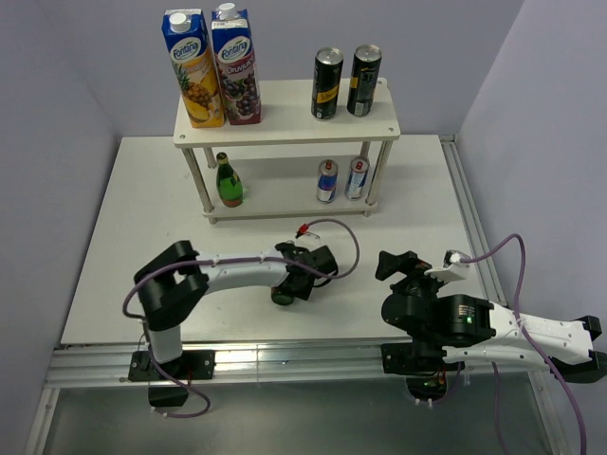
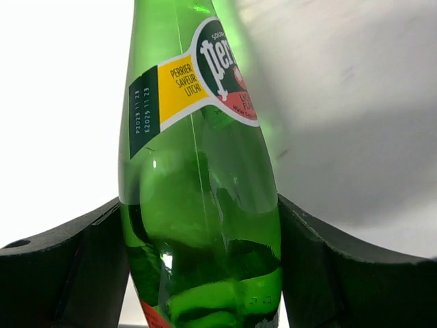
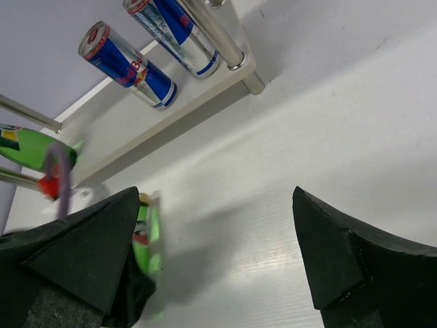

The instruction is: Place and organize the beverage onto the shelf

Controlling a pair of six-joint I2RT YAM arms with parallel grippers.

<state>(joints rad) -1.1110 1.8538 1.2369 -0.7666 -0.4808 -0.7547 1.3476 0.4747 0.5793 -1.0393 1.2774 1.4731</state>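
My left gripper is shut on a green glass bottle over the table in front of the shelf; in the top view only a dark end of the bottle shows under it. The white two-tier shelf stands at the back. Its upper board bears two black-and-yellow cans. Its lower board bears a second green bottle at the left and two silver-blue cans at the right. My right gripper is open and empty, to the right of the held bottle.
Two tall blue-topped juice cartons stand on the left of the upper board. Thin shelf legs stand at the corners. Grey walls close in the left, back and right. The table's raised rim runs along the right.
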